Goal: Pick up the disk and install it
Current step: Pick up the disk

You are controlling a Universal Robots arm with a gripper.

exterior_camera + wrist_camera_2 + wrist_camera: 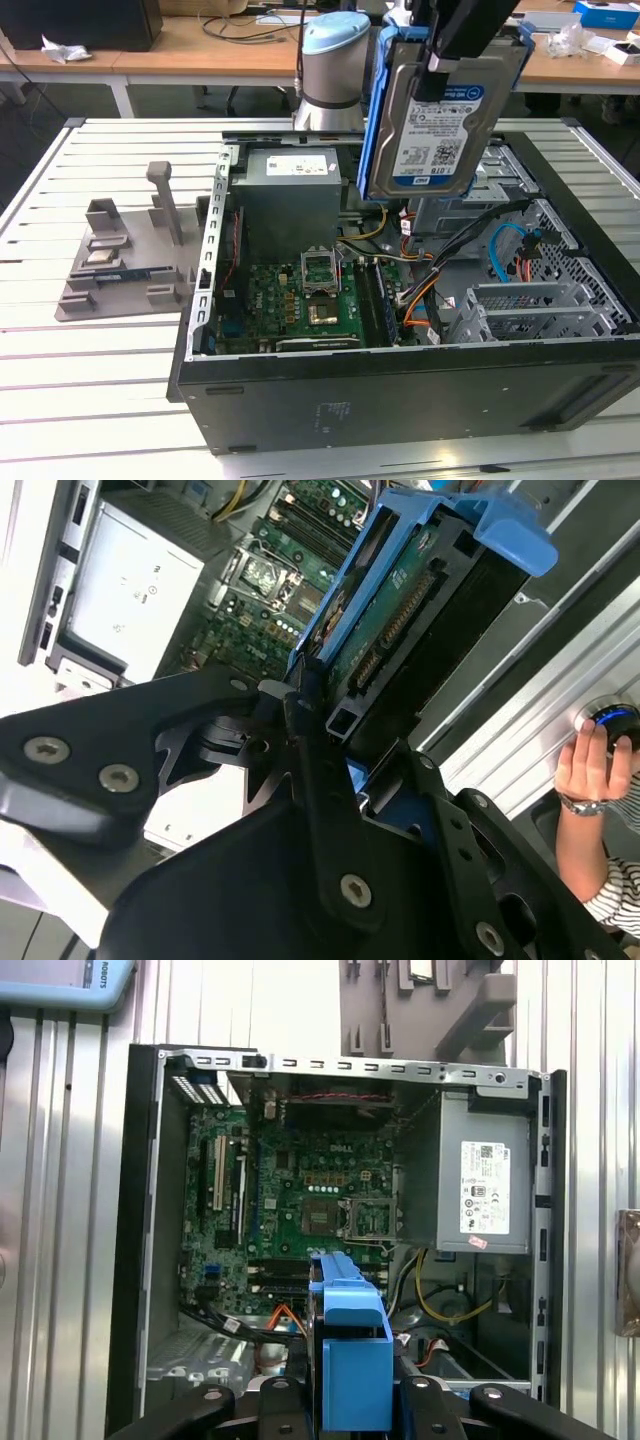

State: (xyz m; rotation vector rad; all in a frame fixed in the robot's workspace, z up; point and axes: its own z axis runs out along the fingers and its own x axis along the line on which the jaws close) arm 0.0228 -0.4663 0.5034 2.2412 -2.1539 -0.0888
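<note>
Holding the disk (430, 120) with the fingers of the gripper (440, 72) clamped on its upper end, long axis upright, above the computer case (400, 395).

Held aloft: the disk (432, 110) — a silver metal hard drive with a white-and-blue barcode label, framed in a blue plastic carrier (350, 1360) — hangs nearly upright and slightly tilted, its label face turned toward the exterior view. The gripper (440, 65) clamps it at the upper edge. It hovers above the far part of the open computer case (330, 400), toward the exterior view's right — clear of the metal bays beneath. The second wrist view shows its dark circuit-board side; the first wrist view sees the carrier end-on.
</note>
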